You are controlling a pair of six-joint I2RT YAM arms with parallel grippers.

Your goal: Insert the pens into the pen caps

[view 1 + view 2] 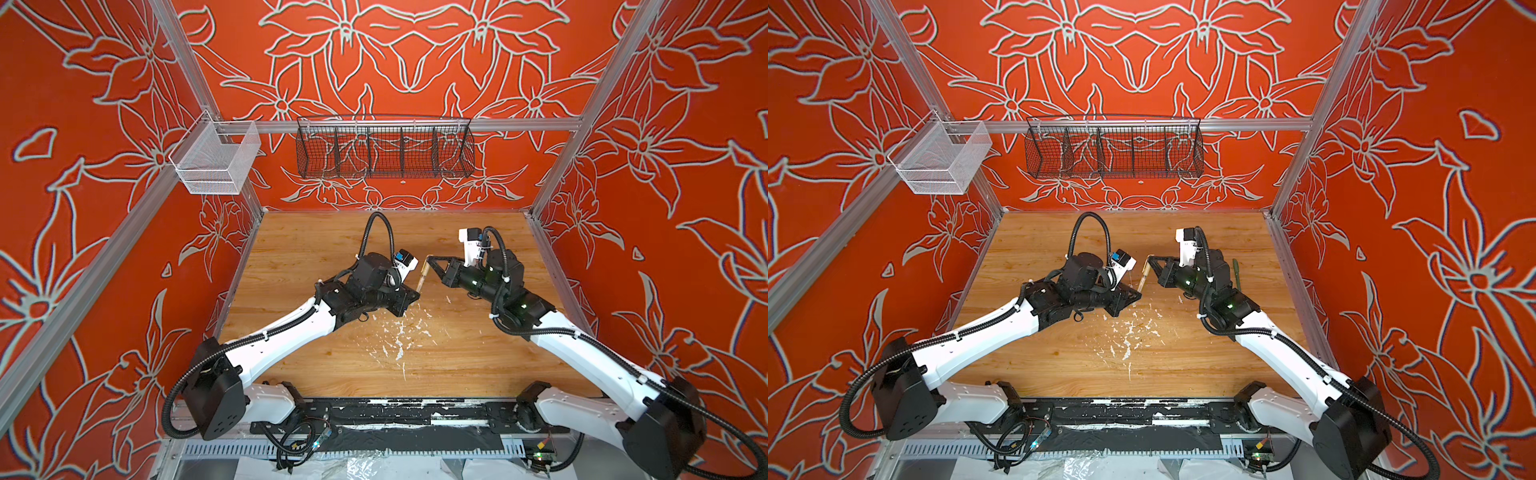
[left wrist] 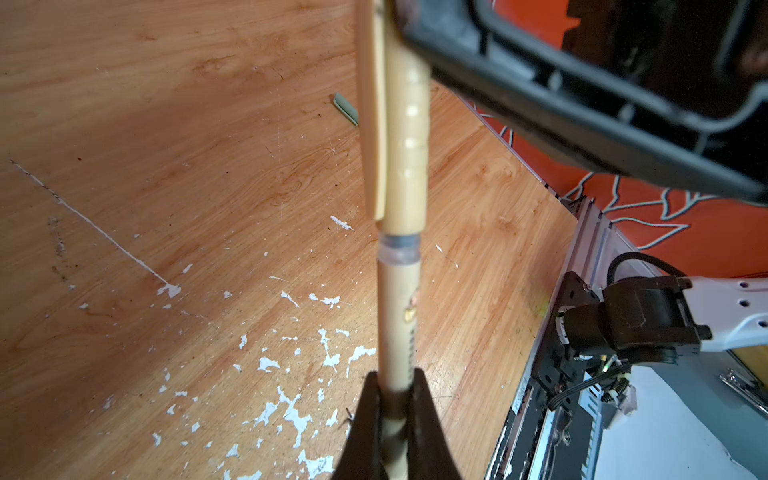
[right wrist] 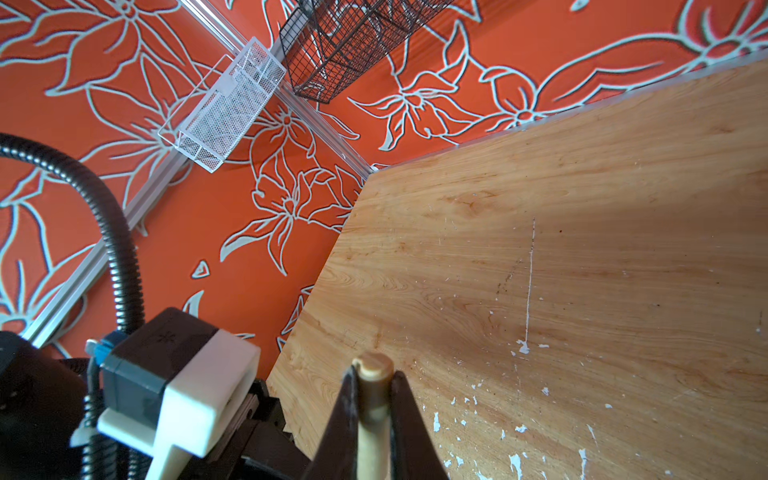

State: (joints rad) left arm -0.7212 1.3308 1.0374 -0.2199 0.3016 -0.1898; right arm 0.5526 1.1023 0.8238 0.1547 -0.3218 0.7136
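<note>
My left gripper (image 2: 397, 382) is shut on the tan pen (image 2: 399, 324), low on its barrel. The pen's front end sits inside the tan pen cap (image 2: 405, 145), with a clear grey ring still showing at the joint. My right gripper (image 3: 374, 376) is shut on that cap (image 3: 374, 370) near its closed end. In both top views the two grippers (image 1: 417, 293) (image 1: 428, 259) meet above the table's middle, with the pen and cap (image 1: 423, 276) tilted between them. A dark green pen (image 1: 1236, 274) lies on the table beside the right arm. A pale green piece (image 2: 345, 109) lies beyond, partly hidden.
White paint flecks (image 1: 399, 336) cover the wooden table (image 1: 316, 353) in front of the grippers. A black wire basket (image 1: 384, 151) hangs on the back rail and a white mesh basket (image 1: 216, 160) on the left rail. Aluminium frame rails border the table on both sides.
</note>
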